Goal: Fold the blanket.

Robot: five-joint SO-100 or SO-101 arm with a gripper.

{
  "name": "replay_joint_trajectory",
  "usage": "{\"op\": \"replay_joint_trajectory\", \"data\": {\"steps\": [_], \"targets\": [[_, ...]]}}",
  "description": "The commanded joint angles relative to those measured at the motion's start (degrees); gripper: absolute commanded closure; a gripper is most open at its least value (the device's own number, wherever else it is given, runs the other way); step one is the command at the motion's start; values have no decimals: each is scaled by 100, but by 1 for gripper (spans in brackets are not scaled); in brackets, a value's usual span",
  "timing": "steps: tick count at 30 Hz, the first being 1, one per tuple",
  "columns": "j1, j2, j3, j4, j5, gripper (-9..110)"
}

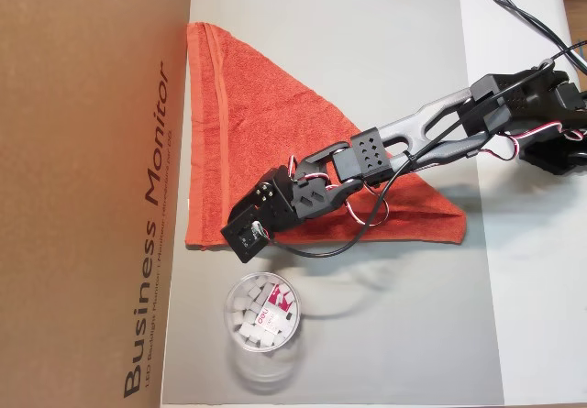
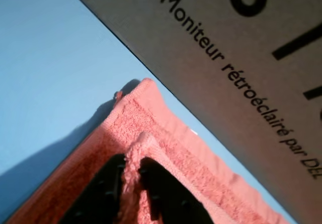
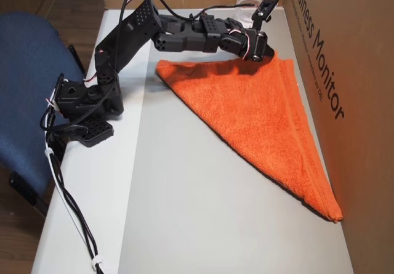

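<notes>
The blanket (image 1: pixel 248 124) is an orange-red terry towel lying as a triangle on the grey mat (image 1: pixel 385 335), with one long edge along the cardboard box. In the other overhead view the blanket (image 3: pixel 265 114) spreads from the arm toward the near right corner. My gripper (image 2: pixel 132 166) is shut on a raised corner of the blanket (image 2: pixel 171 133), with cloth pinched between the two black fingers (image 2: pixel 100 194). In an overhead view the gripper (image 1: pixel 240 234) hangs over the towel's lower left corner, its tips hidden under the wrist. Seen from the other side, the gripper (image 3: pixel 268 55) is at the corner next to the box.
A tall cardboard box (image 1: pixel 83 188) printed "Business Monitor" walls off one side of the mat (image 3: pixel 203 212). A clear plastic cup (image 1: pixel 262 314) of white pieces stands just beyond the held corner. The arm's base (image 3: pixel 86 101) and cables sit at the table edge beside a blue chair (image 3: pixel 24 89).
</notes>
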Motion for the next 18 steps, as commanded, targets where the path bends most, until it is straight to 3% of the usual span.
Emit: {"op": "replay_joint_trajectory", "data": {"steps": [1, 9, 18], "targets": [[-53, 123, -264, -79, -272, 101], [-167, 123, -220, -79, -369, 87], [-281, 448, -193, 26, -369, 88]]}}
